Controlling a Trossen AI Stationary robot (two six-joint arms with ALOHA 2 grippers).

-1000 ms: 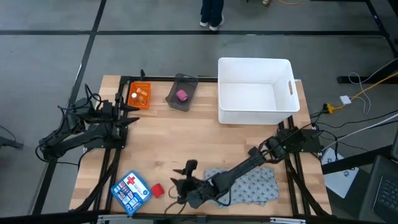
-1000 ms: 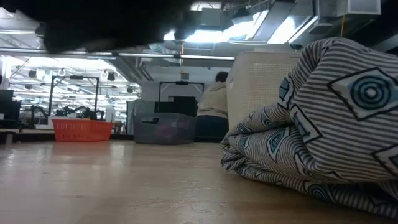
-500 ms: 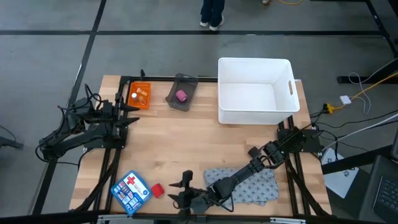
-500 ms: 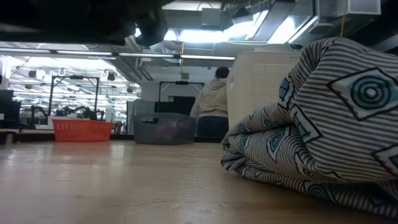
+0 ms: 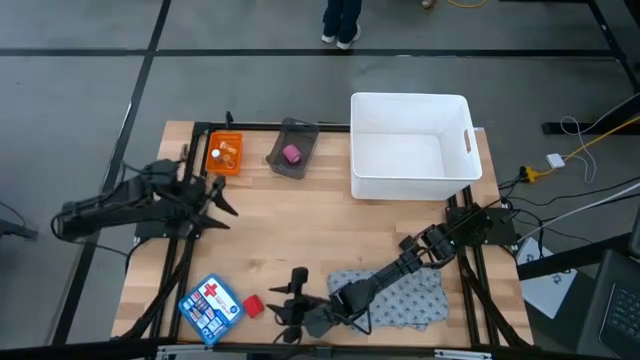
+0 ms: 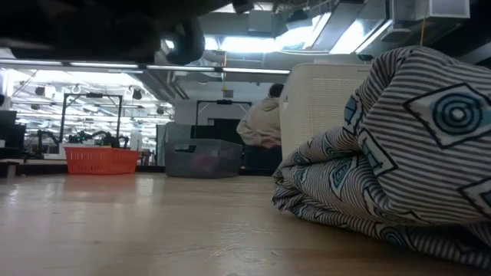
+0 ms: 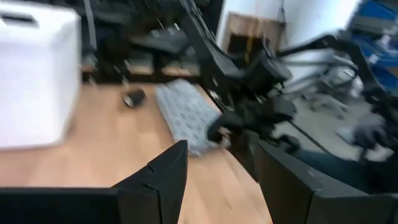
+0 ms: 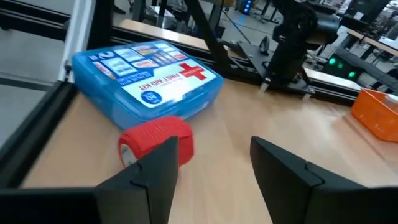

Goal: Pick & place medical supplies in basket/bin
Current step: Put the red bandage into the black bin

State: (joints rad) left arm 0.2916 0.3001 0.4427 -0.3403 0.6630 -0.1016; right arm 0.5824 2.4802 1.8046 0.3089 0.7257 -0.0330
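Note:
My right gripper (image 5: 283, 306) (image 8: 214, 163) is open and low over the table's near edge. It points at the red roll (image 5: 253, 305) (image 8: 155, 143), which lies on its side just ahead of one finger, untouched. Behind the roll lies a blue first-aid kit (image 5: 211, 307) (image 8: 149, 84). The grey patterned cloth (image 5: 405, 297) (image 6: 399, 153) lies bunched on the table under the right arm. Tan vials sit in an orange tray (image 5: 224, 153). A pink roll sits in a grey tray (image 5: 292, 154). My left gripper (image 5: 218, 198) (image 7: 217, 180) hovers open over the table's left part.
A white bin (image 5: 410, 147) (image 6: 322, 115) stands at the far right of the table. A small dark part of my right arm shows beside the cloth in the left wrist view. Bare wood lies in the table's middle (image 5: 320, 225). A person (image 6: 261, 130) stands beyond the far edge.
My left arm has unfolded from its tucked pose at the table's left edge, and its gripper has swung a little toward the table's middle and near side. My right gripper has crept a little leftward toward the red roll. Both stay open.

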